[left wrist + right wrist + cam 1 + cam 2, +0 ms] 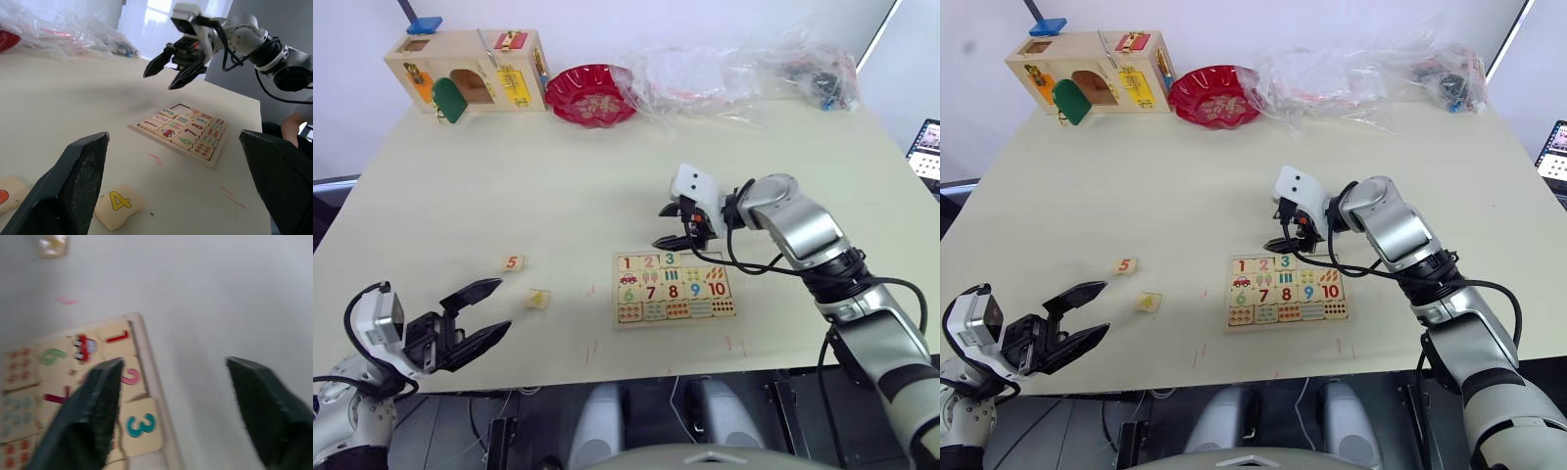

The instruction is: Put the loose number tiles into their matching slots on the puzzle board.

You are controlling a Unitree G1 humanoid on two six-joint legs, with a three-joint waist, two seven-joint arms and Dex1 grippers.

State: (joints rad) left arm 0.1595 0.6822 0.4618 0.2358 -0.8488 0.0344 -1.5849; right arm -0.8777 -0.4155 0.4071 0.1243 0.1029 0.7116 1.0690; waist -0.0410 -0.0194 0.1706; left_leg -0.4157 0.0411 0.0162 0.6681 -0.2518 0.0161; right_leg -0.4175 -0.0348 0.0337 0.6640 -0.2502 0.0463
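**Three tiles in, two still out on the table**

The right gripper [674,225] hangs just above the far edge of the puzzle board [674,287], fingers spread wide and nothing between them. Right under it, the 3 tile [142,427] lies in the top row, tilted and not quite flush in its slot, with the 2 tile [129,377] and the 1 tile [117,337] seated beside it. At 3 o'clock from the 3 along that row, two slots [703,259] show bare wood.

Out at 9 o'clock from the board, near it on the table [558,186], lies the 4 tile [537,299]. The 5 tile [513,262] sits a little farther out at about 10 o'clock.

Down at 8 o'clock from the board, at the near edge of the table, the left gripper [489,311] hovers with its fingers wide apart and empty, tips pointing toward the 4 tile and well short of it.

Far across at 11 o'clock stands a wooden latch box [470,70], a red bowl [591,94] beside it, and crumpled clear plastic bags [734,67] along the far edge at 1 o'clock.
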